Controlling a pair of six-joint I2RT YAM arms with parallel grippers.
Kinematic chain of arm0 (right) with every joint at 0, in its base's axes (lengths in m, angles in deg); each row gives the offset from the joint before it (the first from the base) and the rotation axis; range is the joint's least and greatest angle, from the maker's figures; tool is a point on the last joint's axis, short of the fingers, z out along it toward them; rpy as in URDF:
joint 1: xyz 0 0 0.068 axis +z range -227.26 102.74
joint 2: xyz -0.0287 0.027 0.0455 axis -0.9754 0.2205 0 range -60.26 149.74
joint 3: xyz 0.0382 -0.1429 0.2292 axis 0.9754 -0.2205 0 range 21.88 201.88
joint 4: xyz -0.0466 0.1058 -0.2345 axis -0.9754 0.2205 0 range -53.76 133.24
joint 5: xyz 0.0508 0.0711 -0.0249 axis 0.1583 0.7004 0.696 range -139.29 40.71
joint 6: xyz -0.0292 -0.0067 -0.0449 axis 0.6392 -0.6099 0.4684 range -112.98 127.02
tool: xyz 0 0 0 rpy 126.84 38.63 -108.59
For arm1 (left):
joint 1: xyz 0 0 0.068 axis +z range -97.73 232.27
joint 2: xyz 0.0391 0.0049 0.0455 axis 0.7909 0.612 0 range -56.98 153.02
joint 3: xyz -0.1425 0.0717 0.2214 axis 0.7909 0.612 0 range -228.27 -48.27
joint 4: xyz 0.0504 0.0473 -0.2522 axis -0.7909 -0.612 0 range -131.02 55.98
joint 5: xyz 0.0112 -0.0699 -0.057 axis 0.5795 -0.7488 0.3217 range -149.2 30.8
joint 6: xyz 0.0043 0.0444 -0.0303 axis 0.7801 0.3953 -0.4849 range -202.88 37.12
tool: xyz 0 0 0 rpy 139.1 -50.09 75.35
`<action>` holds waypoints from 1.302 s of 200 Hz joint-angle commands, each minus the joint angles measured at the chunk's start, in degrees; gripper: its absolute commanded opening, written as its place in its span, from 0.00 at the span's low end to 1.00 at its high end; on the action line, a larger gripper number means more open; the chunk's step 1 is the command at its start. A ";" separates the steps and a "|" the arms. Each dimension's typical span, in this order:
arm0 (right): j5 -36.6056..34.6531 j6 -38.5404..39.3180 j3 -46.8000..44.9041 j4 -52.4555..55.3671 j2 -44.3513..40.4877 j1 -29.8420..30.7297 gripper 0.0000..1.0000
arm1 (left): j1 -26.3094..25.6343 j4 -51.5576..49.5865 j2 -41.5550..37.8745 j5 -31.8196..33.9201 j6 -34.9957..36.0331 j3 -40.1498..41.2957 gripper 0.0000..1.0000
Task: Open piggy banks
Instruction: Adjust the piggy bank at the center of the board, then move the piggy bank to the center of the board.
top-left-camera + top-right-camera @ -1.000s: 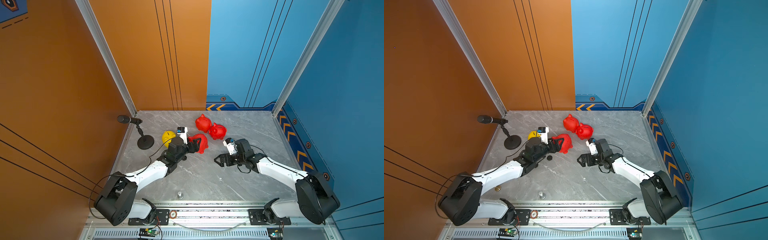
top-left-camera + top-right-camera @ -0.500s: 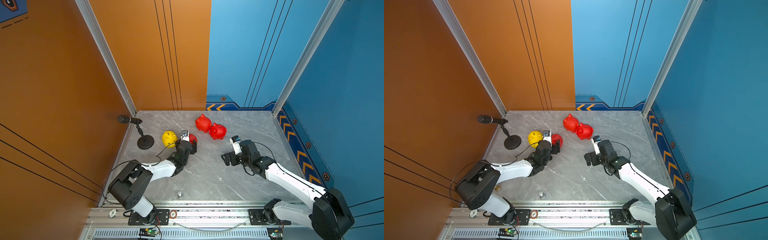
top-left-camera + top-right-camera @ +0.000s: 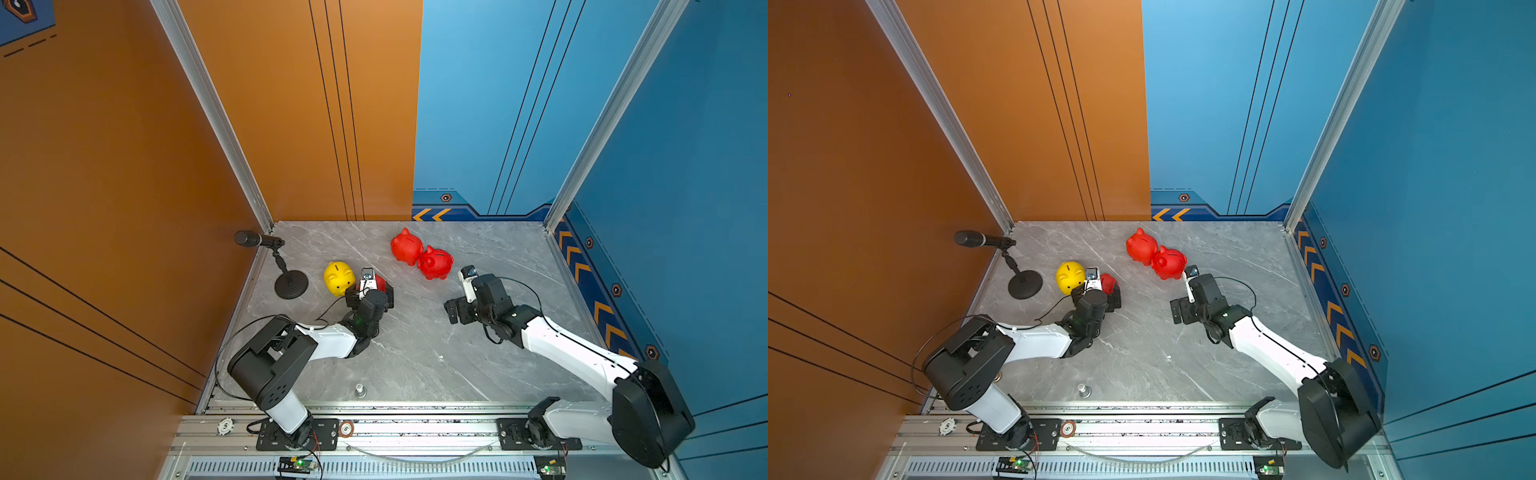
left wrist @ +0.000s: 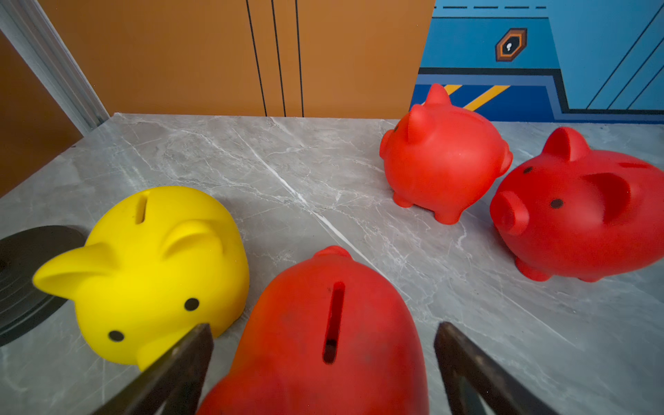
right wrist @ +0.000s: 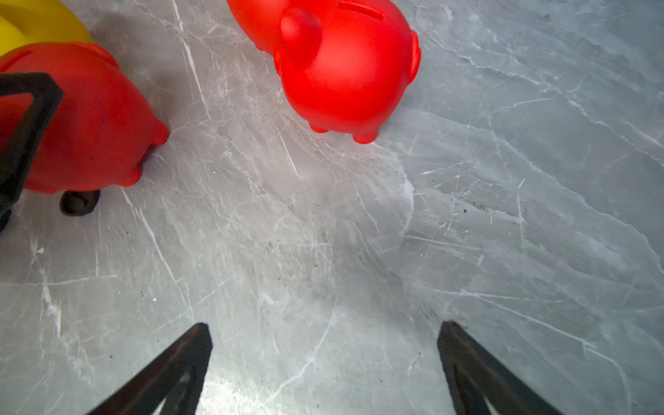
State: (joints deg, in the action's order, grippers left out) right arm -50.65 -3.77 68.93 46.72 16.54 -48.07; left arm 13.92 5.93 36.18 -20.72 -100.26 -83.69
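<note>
**Desk:** While the left gripper [image 4: 322, 328] stands with its fingers spread wide on either side of a red piggy bank [image 3: 379, 283], just below the centre of the frame in both top views, is it gripping?

**Photographer:** No contact shows. The fingers only flank it, coin slot upward. A small black disc [image 5: 79, 202] lies on the table [image 5: 503, 215] just beside it.

**Desk:** The rest?

**Photographer:** A yellow piggy bank [image 3: 338, 277] sits just left of it, near a microphone stand [image 3: 291, 284]. The rear red bank [image 3: 406, 246] and the right red bank [image 3: 435, 262] touch at frame centre. The right gripper [image 5: 323, 327] gapes wide, holding nothing, over the table, lower right of centre.
</note>
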 commanded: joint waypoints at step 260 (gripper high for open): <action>15.31 6.84 71.95 30.72 55.19 -5.47 0.80 | -1.42 -49.11 -51.90 -40.28 -2.14 0.75 0.98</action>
State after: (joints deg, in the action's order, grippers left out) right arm -38.33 0.29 141.43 72.23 71.88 -54.08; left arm 12.91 -39.89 -13.78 -58.18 -103.41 -82.82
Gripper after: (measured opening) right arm 0.810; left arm 0.977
